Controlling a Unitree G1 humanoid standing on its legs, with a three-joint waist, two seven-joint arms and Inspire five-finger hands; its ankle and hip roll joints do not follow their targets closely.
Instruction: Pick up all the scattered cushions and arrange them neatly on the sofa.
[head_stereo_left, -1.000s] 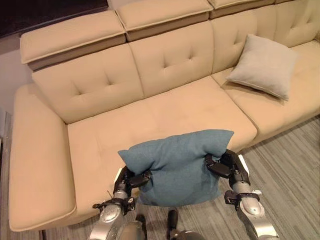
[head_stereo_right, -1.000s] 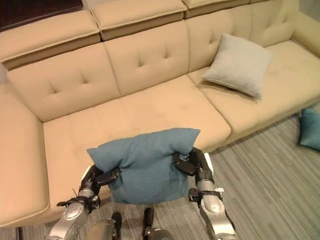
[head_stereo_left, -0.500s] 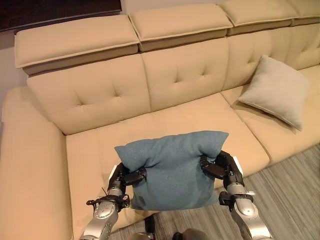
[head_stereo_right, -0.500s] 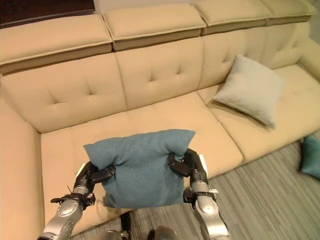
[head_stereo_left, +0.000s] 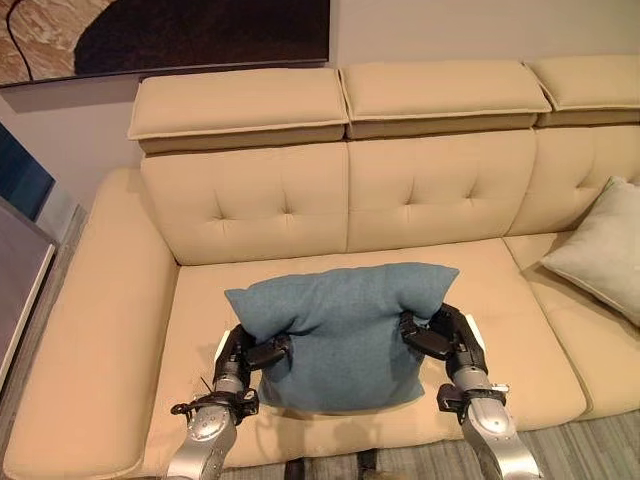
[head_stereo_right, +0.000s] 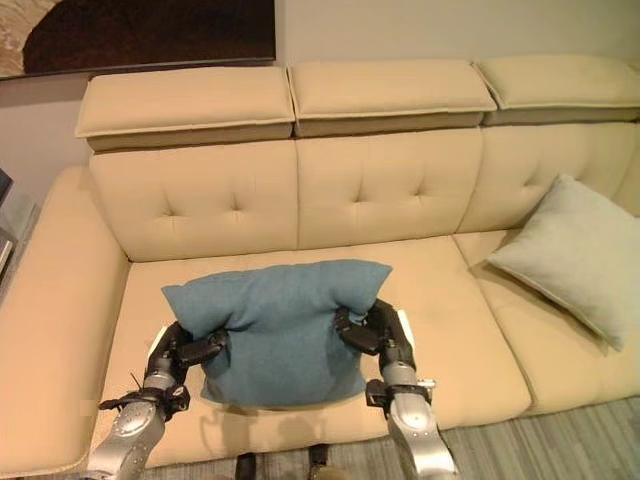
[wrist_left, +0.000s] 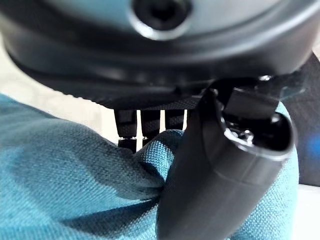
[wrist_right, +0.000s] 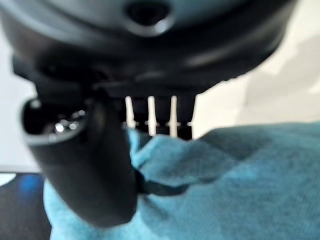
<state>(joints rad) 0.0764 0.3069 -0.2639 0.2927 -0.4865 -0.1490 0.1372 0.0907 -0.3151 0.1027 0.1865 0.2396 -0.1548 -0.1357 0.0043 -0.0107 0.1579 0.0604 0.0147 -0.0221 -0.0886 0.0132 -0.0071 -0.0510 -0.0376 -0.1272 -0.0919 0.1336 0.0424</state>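
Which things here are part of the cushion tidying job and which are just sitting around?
Part of the job:
- square teal fabric cushion, pinched between the left robot hand and right robot hand, held above the seat
- long beige tufted sofa
- pale grey square cushion, leaning on the sofa's right seat

Just there:
- dark framed wall picture above the sofa
- grey striped floor

I can read no text, label, number or sign anywhere here (the framed picture (head_stereo_left: 165, 35) on the wall carries brown and dark shapes, no lettering that I can make out). The blue cushion (head_stereo_left: 340, 330), the pale cushion (head_stereo_left: 600, 260) and the sofa (head_stereo_left: 430, 190) all have plain fabric with no tag or print facing me.
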